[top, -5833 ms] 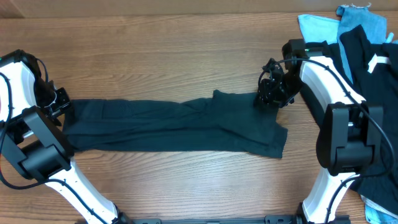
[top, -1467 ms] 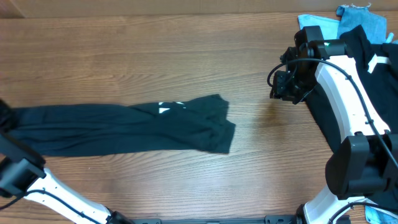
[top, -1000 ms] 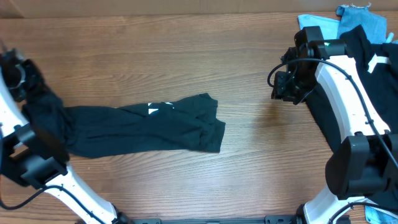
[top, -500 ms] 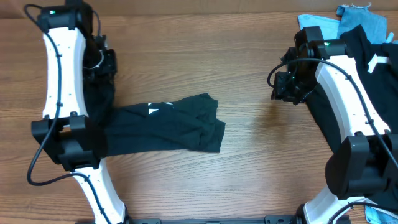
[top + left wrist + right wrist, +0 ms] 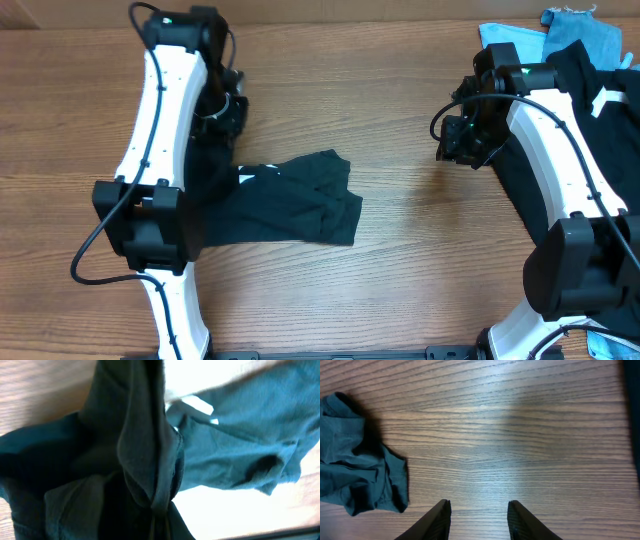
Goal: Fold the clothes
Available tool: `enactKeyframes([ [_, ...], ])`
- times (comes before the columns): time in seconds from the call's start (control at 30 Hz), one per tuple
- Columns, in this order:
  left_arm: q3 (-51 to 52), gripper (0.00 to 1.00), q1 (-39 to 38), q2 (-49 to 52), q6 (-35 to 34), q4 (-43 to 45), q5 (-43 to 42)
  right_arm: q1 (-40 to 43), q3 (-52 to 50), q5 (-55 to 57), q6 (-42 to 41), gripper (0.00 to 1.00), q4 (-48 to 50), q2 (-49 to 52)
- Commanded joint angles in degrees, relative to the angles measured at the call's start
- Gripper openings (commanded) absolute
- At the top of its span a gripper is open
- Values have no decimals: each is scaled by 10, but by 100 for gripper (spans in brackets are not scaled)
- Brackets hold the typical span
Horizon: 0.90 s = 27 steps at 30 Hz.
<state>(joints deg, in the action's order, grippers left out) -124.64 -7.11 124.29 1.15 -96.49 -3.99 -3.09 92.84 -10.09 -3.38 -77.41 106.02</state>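
Note:
A black T-shirt (image 5: 300, 200) lies bunched left of the table's middle, a small white mark showing near its left part. Its left end is lifted and hangs from my left gripper (image 5: 226, 110), which is shut on the cloth. In the left wrist view the gathered dark cloth (image 5: 145, 455) covers much of the frame and hides the fingers. My right gripper (image 5: 455, 140) hovers open over bare wood at the right, nothing between its fingers (image 5: 437, 520). The shirt's right edge (image 5: 360, 470) shows at the left of the right wrist view.
A pile of more clothes sits at the table's right edge: black pieces (image 5: 590, 90) and light blue ones (image 5: 520, 40). The right arm (image 5: 560, 150) reaches over this pile. Bare wooden tabletop (image 5: 410, 260) lies between shirt and pile.
My left arm has swung from the table's far left toward the back centre, carrying the shirt's left end rightward over itself. The shirt now lies shorter. The right arm has risen a little.

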Motion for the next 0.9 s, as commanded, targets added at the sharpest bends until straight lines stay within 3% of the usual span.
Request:
enactKeyframes([
  [0.0, 54, 4, -20, -13, 21, -3, -1, 0, 14, 2, 1, 41, 1, -14],
  [0.13, 88, 5, -31, -13, 28, -3, -14, 0, 14, 2, 1, 41, 1, -14],
  [0.17, 88, 19, -34, -13, 71, -3, -77, 0, 14, 2, 1, 41, 1, -14],
  [0.2, 88, 27, -37, -13, 78, -3, -85, 0, 14, 2, 1, 41, 1, -14],
  [0.27, 88, 30, -40, -13, 78, -3, -82, 0, 14, 2, 1, 41, 1, -14],
  [0.33, 88, 44, -44, -13, 77, -3, -93, 0, 14, 2, 1, 41, 1, -14],
  [0.47, 88, 48, -50, -23, 100, -3, -120, 0, 14, 2, 1, 41, 1, -14],
  [0.5, 85, 48, -44, -32, 100, -2, -113, 0, 14, 2, 1, 42, 1, -13],
  [0.63, 85, 57, 36, -108, -21, 34, 45, 0, 14, 2, 1, 43, 1, -13],
  [0.73, 108, 50, 125, -108, -79, 50, 72, 0, 14, 2, 1, 43, 1, -13],
  [0.8, 144, 32, 154, -105, -81, 86, 69, 0, 14, 2, 1, 43, -1, -13],
  [0.87, 211, 29, 174, -102, -65, 149, 26, 0, 14, 2, 1, 43, -4, -13],
])
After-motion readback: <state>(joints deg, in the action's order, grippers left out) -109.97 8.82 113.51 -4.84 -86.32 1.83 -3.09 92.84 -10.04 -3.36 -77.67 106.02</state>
